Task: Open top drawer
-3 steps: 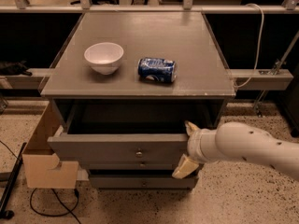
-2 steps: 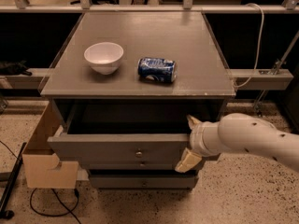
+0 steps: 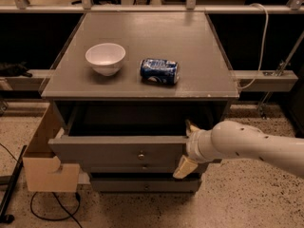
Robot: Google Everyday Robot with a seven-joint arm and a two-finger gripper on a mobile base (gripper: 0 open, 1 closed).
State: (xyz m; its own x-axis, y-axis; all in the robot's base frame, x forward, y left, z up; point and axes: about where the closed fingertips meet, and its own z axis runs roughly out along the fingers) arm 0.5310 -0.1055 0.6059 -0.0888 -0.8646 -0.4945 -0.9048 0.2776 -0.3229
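Top drawer: stood out from the cabinet under the grey top, with its dark inside showing behind the front's upper edge.
Knob: small, round and metal, at the middle of the flat grey front.
Lower fronts: two narrower grey ones below, set further back. The upper one was only a thin strip under the top drawer.
Gripper: at the right end of the top drawer's front, well right of the knob.
Jaws: spread apart. One tan finger was at the front's upper edge and the other by its lower edge, with the end of the front between them. Contact could not be told.
Arm: white and rounded, reaching in from the right edge at drawer height.
Bowl: white and upright, on the left of the cabinet top.
Can: blue and white, lying on its side just right of the bowl and apart from it. It bore white lettering, but no brand could be read.
Box: tan cardboard, against the cabinet's left side.
Cord: dark, looping on the speckled floor under the box.
White cable: hung down on the right, behind the cabinet.
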